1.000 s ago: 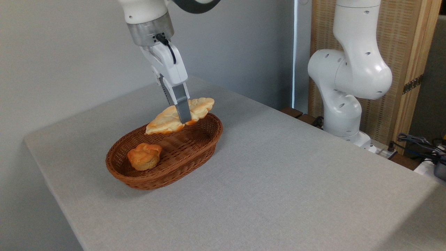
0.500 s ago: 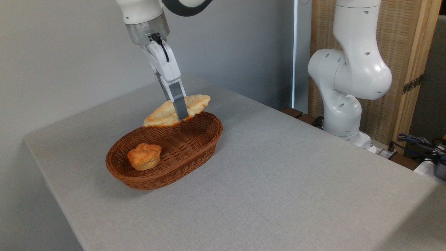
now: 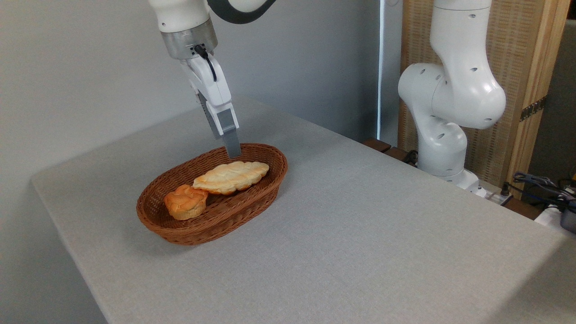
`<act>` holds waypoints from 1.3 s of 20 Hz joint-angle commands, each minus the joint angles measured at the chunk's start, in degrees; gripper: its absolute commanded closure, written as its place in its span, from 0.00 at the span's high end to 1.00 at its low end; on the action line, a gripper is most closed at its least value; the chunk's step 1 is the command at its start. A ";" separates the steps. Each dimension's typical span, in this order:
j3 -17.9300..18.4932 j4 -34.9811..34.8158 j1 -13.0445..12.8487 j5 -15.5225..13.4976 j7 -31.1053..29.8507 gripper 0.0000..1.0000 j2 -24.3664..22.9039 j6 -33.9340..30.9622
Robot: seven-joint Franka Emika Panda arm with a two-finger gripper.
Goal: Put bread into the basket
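One basket, one bun, one bread, one arm and one hand are in view. The oval wicker basket sits on the left half of the grey surface. The bun lies at the basket's left end. The bread lies flat inside the basket, just right of the bun, its left tip touching or overlapping the bun; its far edge sits close to the basket's back wall. The hand hangs above the basket's back rim, tilted, clear of the bread and holding nothing. One grey finger partly hides the other, so the gap between fingers cannot be made out. The arm's upper links are cut off by the top edge. To the right stands the arm's white base, beyond the surface's far edge. Behind are a pale grey wall and a wood-framed woven panel. Cables lie at far right, partly cut off.
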 commanded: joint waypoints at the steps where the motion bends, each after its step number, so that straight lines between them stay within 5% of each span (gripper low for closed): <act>1: 3.02 1.55 0.08 -0.57 -0.83 1.00 -0.70 0.57; 11: 13.57 10.16 0.25 -0.66 0.22 1.00 0.88 -0.31; 16: 14.11 13.50 0.34 -0.31 3.29 1.00 1.94 -6.45; 26: 14.02 15.18 1.05 -0.14 3.12 1.00 3.69 -7.87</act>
